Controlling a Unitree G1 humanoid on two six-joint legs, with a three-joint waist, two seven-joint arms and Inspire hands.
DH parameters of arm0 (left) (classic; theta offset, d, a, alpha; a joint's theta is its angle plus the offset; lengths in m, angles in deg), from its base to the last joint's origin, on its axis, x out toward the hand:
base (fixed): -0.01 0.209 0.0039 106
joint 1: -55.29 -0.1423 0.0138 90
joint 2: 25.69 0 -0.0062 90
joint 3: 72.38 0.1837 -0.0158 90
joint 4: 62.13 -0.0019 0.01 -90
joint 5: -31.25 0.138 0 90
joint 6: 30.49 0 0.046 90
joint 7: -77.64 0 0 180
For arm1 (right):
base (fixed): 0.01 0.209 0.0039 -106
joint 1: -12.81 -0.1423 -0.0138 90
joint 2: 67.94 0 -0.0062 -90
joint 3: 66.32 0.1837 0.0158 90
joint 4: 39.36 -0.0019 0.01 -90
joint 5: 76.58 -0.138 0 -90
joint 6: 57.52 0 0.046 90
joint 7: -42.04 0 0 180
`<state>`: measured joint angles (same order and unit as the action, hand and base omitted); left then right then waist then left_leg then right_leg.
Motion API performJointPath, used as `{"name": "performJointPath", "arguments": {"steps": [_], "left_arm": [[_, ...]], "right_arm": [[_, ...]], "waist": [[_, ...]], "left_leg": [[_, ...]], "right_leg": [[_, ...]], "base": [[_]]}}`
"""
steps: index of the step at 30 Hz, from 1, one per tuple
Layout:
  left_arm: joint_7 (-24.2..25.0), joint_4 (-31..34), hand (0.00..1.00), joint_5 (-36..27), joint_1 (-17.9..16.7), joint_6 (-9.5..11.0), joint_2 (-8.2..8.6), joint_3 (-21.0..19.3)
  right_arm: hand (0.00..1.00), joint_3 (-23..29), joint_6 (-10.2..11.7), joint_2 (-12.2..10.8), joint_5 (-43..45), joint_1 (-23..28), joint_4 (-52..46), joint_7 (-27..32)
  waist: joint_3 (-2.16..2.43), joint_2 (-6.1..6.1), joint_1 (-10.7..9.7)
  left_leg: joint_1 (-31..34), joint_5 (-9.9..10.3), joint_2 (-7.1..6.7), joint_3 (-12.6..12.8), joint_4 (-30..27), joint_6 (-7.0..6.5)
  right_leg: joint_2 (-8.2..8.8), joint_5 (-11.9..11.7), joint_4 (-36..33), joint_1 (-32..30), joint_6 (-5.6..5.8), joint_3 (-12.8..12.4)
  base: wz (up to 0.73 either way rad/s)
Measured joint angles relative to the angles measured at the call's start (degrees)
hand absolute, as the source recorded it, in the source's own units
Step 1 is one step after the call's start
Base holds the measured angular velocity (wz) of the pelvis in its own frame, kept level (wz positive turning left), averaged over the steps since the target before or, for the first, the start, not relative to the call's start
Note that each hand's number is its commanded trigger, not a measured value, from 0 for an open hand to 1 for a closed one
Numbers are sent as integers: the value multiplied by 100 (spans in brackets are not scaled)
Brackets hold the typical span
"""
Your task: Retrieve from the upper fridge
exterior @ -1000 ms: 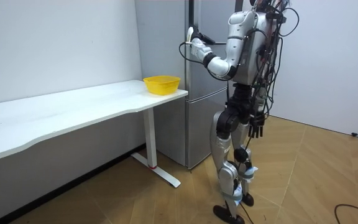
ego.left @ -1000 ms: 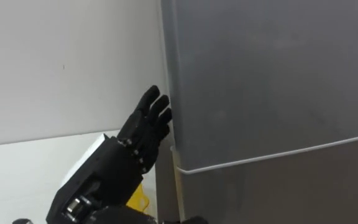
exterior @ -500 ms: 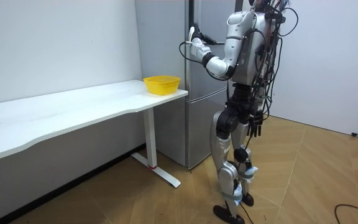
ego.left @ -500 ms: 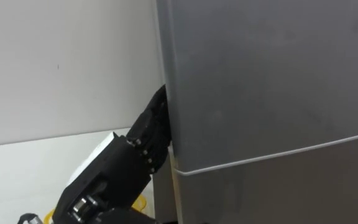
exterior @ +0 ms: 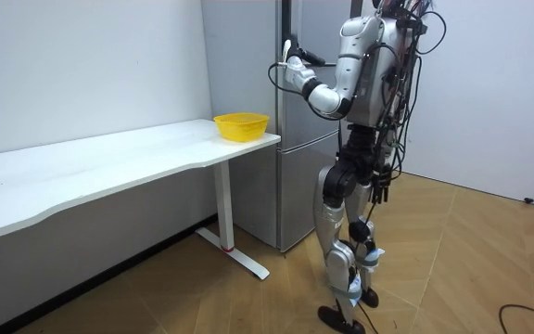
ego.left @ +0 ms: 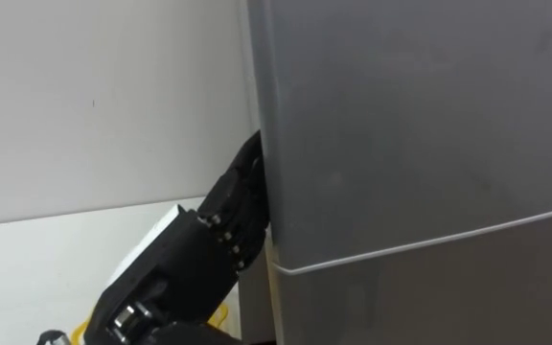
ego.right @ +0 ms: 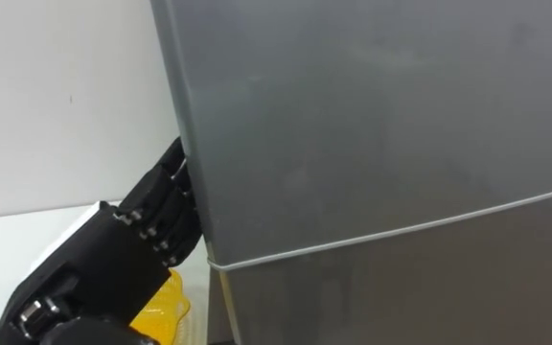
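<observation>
A grey fridge fills the right of the eye views, its upper door (ego.left: 420, 125) closed above a thin seam and the lower door (ego.left: 448, 297). My left hand (ego.left: 233, 206) reaches up from the lower left to the upper door's left edge. Its fingertips are hidden behind that edge, between the door and the white wall. In the room view I stand upright facing the fridge (exterior: 295, 111), left hand (exterior: 292, 67) raised to the door at chest height. My right hand (exterior: 384, 191) hangs by my hip.
A yellow bowl (exterior: 241, 125) sits on the end of a long white table (exterior: 109, 158) just left of the fridge; its rim peeks out under my forearm (ego.right: 161, 297). Behind the table is a white wall. Wooden floor lies open around my feet.
A second ago the left hand's straight fingers stood beside the door edge. They have since slid behind the edge. The door has not moved.
</observation>
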<state>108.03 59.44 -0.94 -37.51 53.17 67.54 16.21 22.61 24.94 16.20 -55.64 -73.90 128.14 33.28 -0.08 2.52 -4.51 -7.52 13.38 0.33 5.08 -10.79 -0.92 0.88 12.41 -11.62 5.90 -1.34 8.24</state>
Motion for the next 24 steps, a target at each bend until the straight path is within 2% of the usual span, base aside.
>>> {"name": "performJointPath", "arguments": {"steps": [5, 13, 24], "left_arm": [[2, 17, 0, -379, 11, -9, -5, 7], [2, 16, 0, -580, 34, -7, -25, 45], [2, 19, 0, -665, 34, -5, -15, 75]], "right_arm": [[0, -2, 1, 26, 10, -3, 13, -91], [0, -1, 16, 92, 11, 11, 8, -203], [0, -42, 47, 92, 15, 28, -9, -224]], "waist": [[3, -4, -12], [-11, -28, -44], [-9, -25, -51]], "left_leg": [[-7, 0, -4, -14, -4, 0], [-10, 0, -4, -22, 0, 0], [-2, 0, -11, 35, 3, 0]], "right_leg": [[1, 1, 4, -18, 1, -11], [2, -3, -5, -34, 6, -33], [-2, -13, -2, -91, 23, -108]], "base": [[0], [0], [-1]]}}
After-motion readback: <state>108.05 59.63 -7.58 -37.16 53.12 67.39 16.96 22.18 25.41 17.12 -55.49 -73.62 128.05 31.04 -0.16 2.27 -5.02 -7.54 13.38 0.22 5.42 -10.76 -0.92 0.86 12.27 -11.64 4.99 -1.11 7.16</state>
